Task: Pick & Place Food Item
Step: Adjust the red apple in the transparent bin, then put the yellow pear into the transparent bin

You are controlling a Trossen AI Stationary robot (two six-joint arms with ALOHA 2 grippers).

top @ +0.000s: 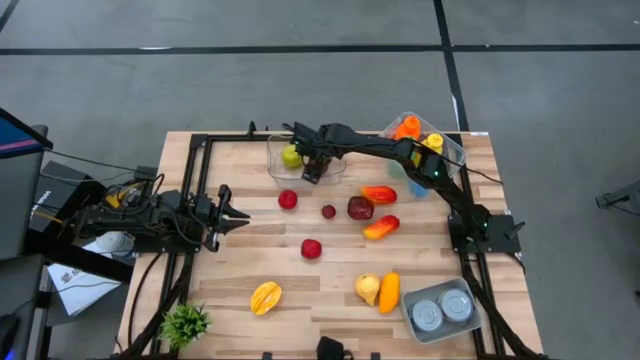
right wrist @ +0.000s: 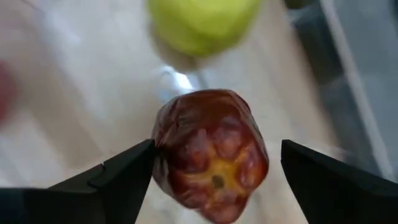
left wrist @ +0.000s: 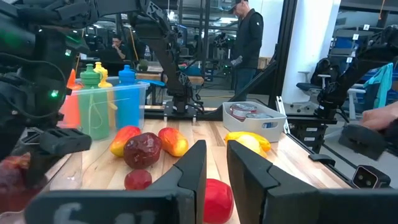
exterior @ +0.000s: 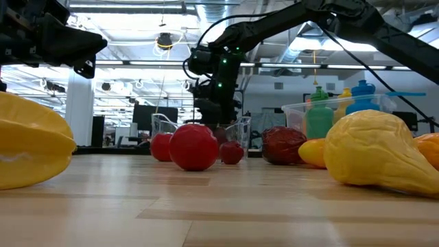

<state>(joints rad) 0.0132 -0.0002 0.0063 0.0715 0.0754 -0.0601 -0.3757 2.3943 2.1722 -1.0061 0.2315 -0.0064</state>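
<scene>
A wrinkled dark red fruit [right wrist: 211, 152] lies between the two fingers of my right gripper [right wrist: 217, 162], which is open and points steeply down. A green apple [right wrist: 202, 22] sits just beyond it. In the high view my right gripper [top: 312, 172] hangs over the clear container [top: 275, 160] at the table's far middle, where the green apple [top: 291, 155] rests. My left gripper [top: 238, 215] waits at the table's left, level, its fingers [left wrist: 193, 168] nearly together with nothing between them. My right gripper has one finger [right wrist: 134, 165] right at the dark red fruit's side [right wrist: 160, 146], and the other finger stands a little apart from it. Whether that finger touches the fruit I cannot tell. The fingers come from above, slanting down.
Loose fruits lie on the table: two red ones [top: 288, 199] [top: 311, 248], a dark red one [top: 360, 207], orange-red ones [top: 379, 194], yellow ones [top: 265, 297] near the front. A bin of bottles [top: 425, 140] stands far right, a tray of cans [top: 440, 310] near right.
</scene>
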